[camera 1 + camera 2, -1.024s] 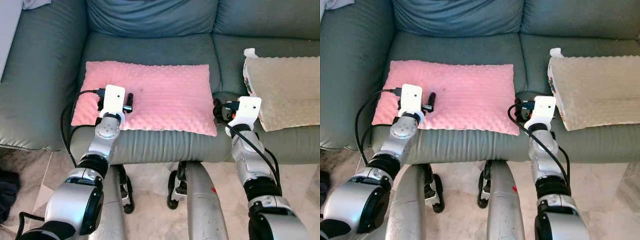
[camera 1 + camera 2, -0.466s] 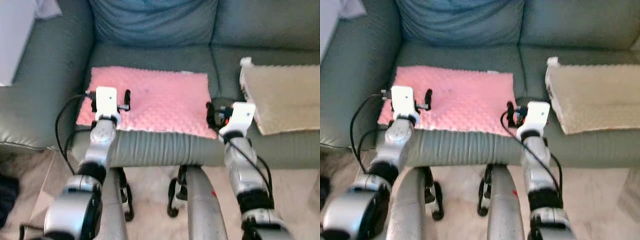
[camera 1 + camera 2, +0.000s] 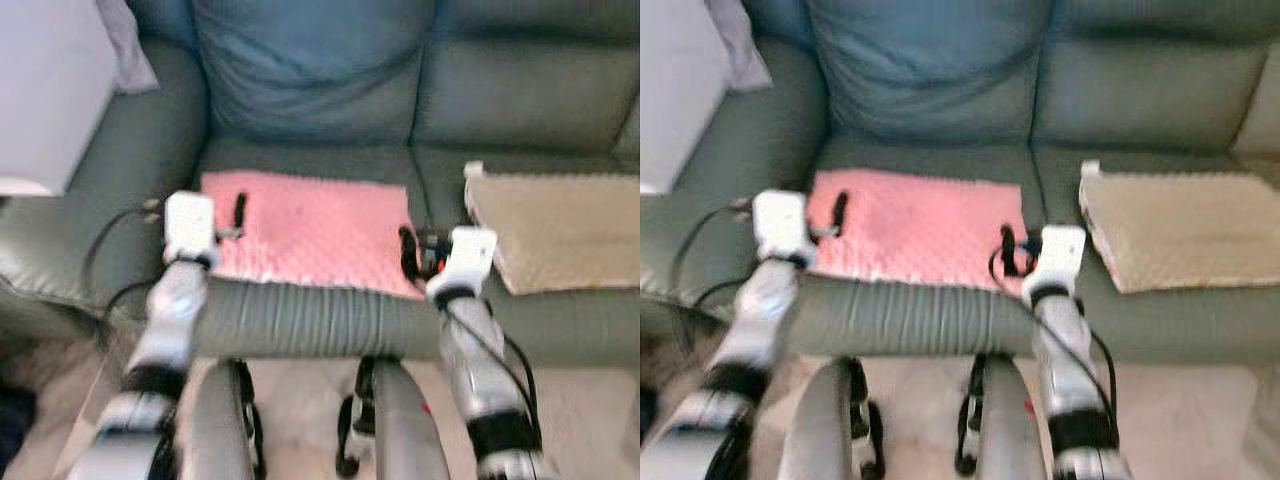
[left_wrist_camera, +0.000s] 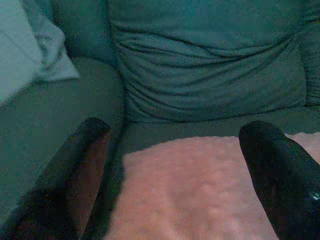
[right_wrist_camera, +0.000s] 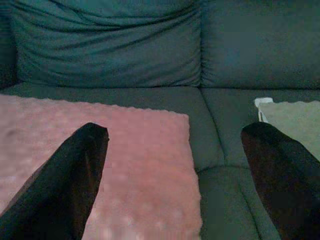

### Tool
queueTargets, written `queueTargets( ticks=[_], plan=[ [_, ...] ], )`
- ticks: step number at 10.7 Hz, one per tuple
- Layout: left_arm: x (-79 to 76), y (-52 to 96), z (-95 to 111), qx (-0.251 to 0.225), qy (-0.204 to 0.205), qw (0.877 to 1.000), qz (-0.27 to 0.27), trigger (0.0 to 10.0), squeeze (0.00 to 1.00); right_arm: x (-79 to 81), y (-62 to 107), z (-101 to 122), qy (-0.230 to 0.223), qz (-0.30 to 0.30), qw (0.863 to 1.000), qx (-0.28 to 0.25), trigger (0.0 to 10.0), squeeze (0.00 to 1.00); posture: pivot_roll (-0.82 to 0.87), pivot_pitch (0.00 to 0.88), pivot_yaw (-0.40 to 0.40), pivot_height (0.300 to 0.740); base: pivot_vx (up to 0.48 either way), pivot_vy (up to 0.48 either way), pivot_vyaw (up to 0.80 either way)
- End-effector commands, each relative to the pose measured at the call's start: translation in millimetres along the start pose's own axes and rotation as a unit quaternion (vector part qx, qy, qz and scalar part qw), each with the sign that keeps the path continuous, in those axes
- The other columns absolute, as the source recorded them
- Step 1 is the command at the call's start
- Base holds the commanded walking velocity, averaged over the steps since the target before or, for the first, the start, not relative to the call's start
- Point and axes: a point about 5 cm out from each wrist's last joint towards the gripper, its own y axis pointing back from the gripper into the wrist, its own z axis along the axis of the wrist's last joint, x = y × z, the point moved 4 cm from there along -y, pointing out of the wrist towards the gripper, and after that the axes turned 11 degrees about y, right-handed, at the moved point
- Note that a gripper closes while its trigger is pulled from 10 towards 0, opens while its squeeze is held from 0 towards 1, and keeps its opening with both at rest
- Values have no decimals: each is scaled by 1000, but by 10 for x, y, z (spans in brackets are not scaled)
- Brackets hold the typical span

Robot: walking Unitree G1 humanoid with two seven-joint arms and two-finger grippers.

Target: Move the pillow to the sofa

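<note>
The pink dimpled pillow (image 3: pixel 312 228) lies flat on the left seat of the grey-green sofa (image 3: pixel 300 158). My left gripper (image 4: pixel 177 129) is open over the pillow's front left corner, with one black finger (image 3: pixel 240 208) above the pink cover. At the pillow's front right corner my right gripper (image 5: pixel 175 131) is open too, one of its fingers (image 3: pixel 407 246) by the edge. Nothing is held between either pair of fingers. Both eye views are blurred.
A beige dimpled pillow (image 3: pixel 560 228) lies on the right seat. A blue-grey back cushion (image 3: pixel 310 70) leans behind the pink pillow. A white object (image 3: pixel 40 95) rests over the left armrest. Pale tiled floor (image 3: pixel 300 390) runs below the sofa front, by my legs.
The view has swung up and now takes in more of the backrest. Both grippers have drawn back to the pillow's front corners. The pink pillow stays on the seat.
</note>
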Motion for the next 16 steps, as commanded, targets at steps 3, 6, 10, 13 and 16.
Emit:
queueTargets(
  ticks=[3,6,10,13,16],
  plan=[
    [51,56,-79,25,5,1000,5,10000,0,150,60,90,5,56,998,-15,10000,1000,-117,60,-32,628,0,0,533],
    [-291,-71,-62,32,35,998,-33,10000,0,82,-23,187,-2,55,998,-24,10000,486,-134,39,-30,628,0,0,800],
    [-370,-57,-142,48,59,997,-31,10000,0,-4,11,181,-3,34,999,-22,10000,0,-144,30,-31,628,0,0,0],
    [-438,-70,-148,50,68,996,-41,10000,0,-63,-50,234,-13,18,999,-25,10000,0,-151,21,-30,688,0,0,0],
    [-452,-66,-163,53,67,995,-44,10000,0,-68,-52,222,-13,15,1000,-23,10000,0,-148,20,-27,733,0,0,0]
  ],
)
